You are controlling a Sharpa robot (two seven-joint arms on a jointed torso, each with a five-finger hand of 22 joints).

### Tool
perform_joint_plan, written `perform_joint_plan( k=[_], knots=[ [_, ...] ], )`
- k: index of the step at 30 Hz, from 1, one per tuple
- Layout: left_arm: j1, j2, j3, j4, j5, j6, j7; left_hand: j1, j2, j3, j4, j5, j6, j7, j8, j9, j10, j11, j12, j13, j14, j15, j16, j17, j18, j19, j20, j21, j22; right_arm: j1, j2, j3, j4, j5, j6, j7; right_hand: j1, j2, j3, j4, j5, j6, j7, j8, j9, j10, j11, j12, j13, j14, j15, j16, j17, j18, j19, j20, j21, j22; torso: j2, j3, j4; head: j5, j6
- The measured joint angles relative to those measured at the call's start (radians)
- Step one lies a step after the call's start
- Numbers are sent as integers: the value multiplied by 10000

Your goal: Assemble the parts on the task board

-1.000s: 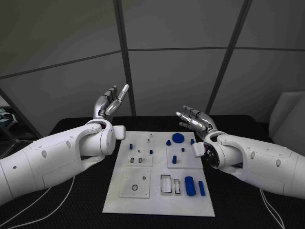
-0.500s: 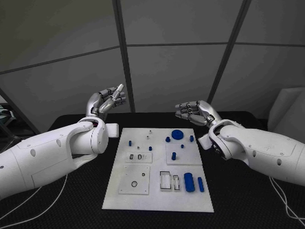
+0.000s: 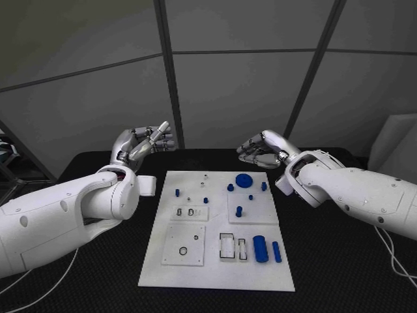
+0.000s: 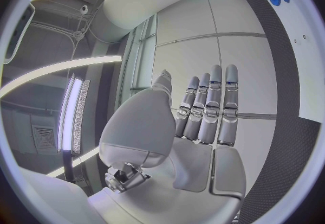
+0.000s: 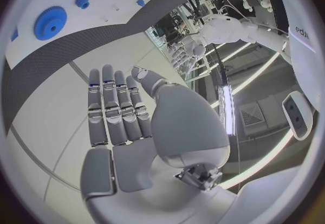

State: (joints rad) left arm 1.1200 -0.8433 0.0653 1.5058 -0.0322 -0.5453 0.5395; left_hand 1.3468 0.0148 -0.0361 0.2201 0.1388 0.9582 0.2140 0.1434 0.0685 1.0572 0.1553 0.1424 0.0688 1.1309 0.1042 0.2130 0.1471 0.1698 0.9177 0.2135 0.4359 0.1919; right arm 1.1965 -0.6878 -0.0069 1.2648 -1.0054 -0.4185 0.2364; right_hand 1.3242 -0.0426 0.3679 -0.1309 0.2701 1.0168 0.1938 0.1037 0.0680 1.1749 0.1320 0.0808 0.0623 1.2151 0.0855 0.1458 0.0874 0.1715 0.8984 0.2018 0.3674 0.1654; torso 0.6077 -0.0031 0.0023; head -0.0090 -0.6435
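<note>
The white task board (image 3: 218,274) lies in the middle of the black table. Blue parts rest on it: a round disc (image 3: 242,181) at the far end, small pegs (image 3: 178,193) around the middle, and a thick cylinder (image 3: 259,248) beside a thin one (image 3: 276,251) near the front right. My left hand (image 3: 143,143) is raised above the table's far left, off the board, fingers partly curled and holding nothing (image 4: 203,115). My right hand (image 3: 260,149) hovers above the board's far right corner, fingers partly curled and empty (image 5: 118,110).
Bare black table (image 3: 349,261) surrounds the board on both sides. Grey wall panels stand behind the table's far edge. Thin cables trail over the table by each arm.
My right hand has turned and shifted a little. My left hand has tilted slightly and drifted a little left. The parts have not moved.
</note>
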Motion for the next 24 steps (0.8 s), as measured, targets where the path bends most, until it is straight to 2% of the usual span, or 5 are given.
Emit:
perform_joint_plan(
  k=[5, 7, 9, 18, 24],
  knots=[
    [-16, -363, 0, 655, -136, 170, -109, 77, -1, -24, -24, 0, 34, -34, -44, -3, 15, -16, -42, 0, 76, -6, 0, 57, 0, 79, -7, 39, 18, 182, 10, 3, 178, -1774, 662, -928, 43, -165, -48, -100, -57, 258, -160, -26, -1, 347, -211, -83, 9, 1013, -314, 370, 281, 0, 658, -381, 963, 519, 259, -25, 89, -103, 77],
    [-19, -491, 0, 918, -179, 235, -156, 77, -1, -24, -24, 0, 34, -34, -44, -3, 15, -15, -83, 0, 75, -6, -67, 73, 0, 79, -7, 39, 18, 237, 29, 3, 267, -2540, 990, -1356, -34, -496, -260, -109, -181, 458, -297, -213, -1, 479, -342, -170, 9, 2195, -677, 1088, 816, 0, 1428, -830, 2343, 1306, 367, -41, 134, -149, 115],
    [-23, -588, 0, 1127, -207, 280, -194, 77, -1, -52, -52, 0, 34, -34, -92, -12, 15, -15, -90, -8, 75, -6, -77, 82, 0, 101, -28, 39, 18, 254, 51, 3, 330, -3137, 1249, -1691, -109, -572, -337, -46, -234, 518, -357, -314, -1, 419, -402, -171, 9, 2435, -791, 1844, 1285, -1, 1713, -1005, 3071, 1725, 456, -54, 169, -178, 145],
    [-36, -790, 0, 1631, -275, 420, -350, 77, -1, -80, -80, 0, 33, -34, -198, -14, 15, -15, -245, -21, 75, -6, -220, 131, 0, 188, -43, 155, 52, 287, 188, -1, 492, -5041, 2129, -2785, -280, -821, -187, 314, -234, 239, -344, -380, -10, -323, -376, -171, 27, 2504, -784, 6881, 4747, -2, 2205, -1014, 5986, 4261, 794, -90, 282, -275, 202],
    [-36, -801, 0, 1719, -294, 480, -424, 77, -1, -108, -108, 0, 33, -33, -197, -13, 14, -15, -246, -20, 75, -6, -234, 144, 0, 188, -43, 155, 61, 293, 262, 1, 476, -5652, 2436, -3176, -227, -874, -225, 447, -234, 143, -336, -380, -10, -461, -339, -170, 26, 2503, -784, 8310, 6163, -10, 2368, -946, 6991, 5448, 935, -102, 311, -293, 222]
  ],
)
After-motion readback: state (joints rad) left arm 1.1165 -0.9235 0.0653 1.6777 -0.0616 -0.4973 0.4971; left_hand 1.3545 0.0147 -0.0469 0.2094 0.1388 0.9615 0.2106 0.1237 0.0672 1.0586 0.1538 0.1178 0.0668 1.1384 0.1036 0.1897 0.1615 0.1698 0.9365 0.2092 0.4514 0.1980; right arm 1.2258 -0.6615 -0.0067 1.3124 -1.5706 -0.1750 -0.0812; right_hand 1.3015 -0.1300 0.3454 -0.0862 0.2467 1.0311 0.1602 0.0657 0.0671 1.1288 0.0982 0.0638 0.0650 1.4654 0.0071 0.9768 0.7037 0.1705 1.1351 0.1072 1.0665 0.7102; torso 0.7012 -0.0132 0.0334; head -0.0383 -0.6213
